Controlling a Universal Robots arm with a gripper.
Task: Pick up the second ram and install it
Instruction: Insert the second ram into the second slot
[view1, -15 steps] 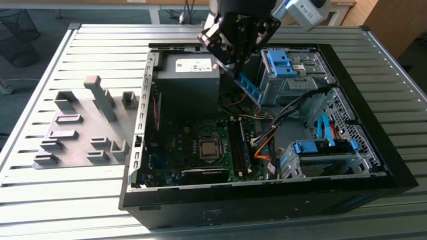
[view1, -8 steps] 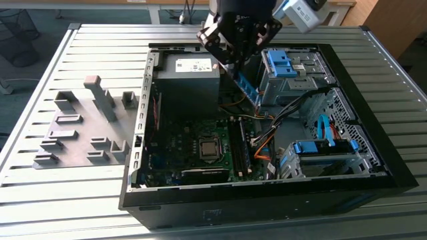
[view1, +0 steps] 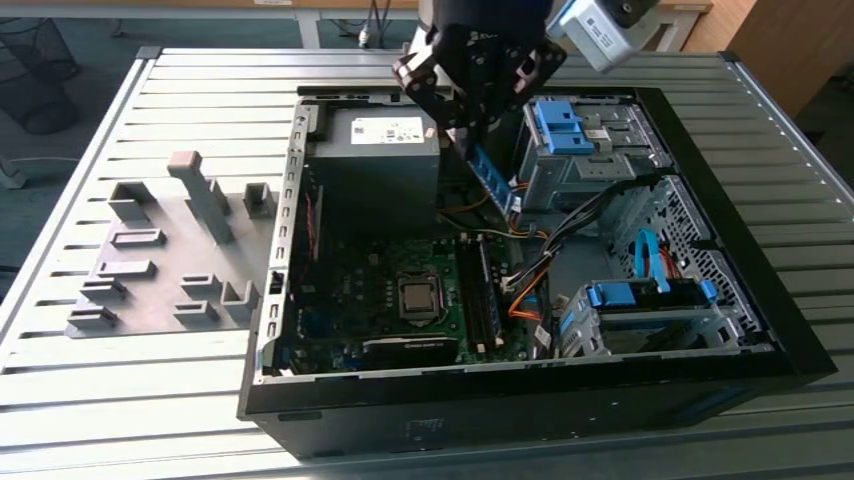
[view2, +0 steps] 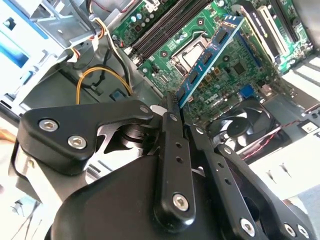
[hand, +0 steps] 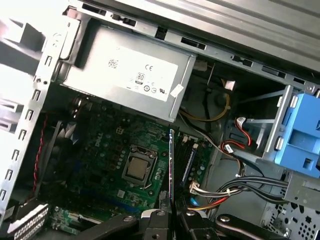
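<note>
Ram number two, the second ram (view2: 212, 55), is a thin blue-green board with dark chips along its face, and it hangs in the air above the open computer case (view1: 787, 330), clamped at one end between the fingers of the gripper (view1: 467, 125). In the exterior view the stick (view1: 489, 180) slants down out of the black fingers over the gap between the grey power supply (view1: 374, 150) and the blue drive cage (view1: 567, 125), clear of the board beneath. In the second wrist view the two black fingers (view2: 172, 130) close narrowly on the near end of the stick, and its far end reaches out over the green motherboard (view2: 235, 70) near the processor socket (view2: 192, 47). In the first wrist view the stick (hand: 171, 165) shows edge-on as a thin upright line between the processor (hand: 137, 167) and the dark memory slots (hand: 189, 162); it seems to stand just beside the slots and above them, though how far above them is hard to judge. Coloured cables (hand: 215, 192) run past the slots toward the drive cage. On the slatted table (view1: 160, 400), right beside the case toward the exterior view's left, lies a grey plate with upright holder blocks (view1: 200, 195).
</note>
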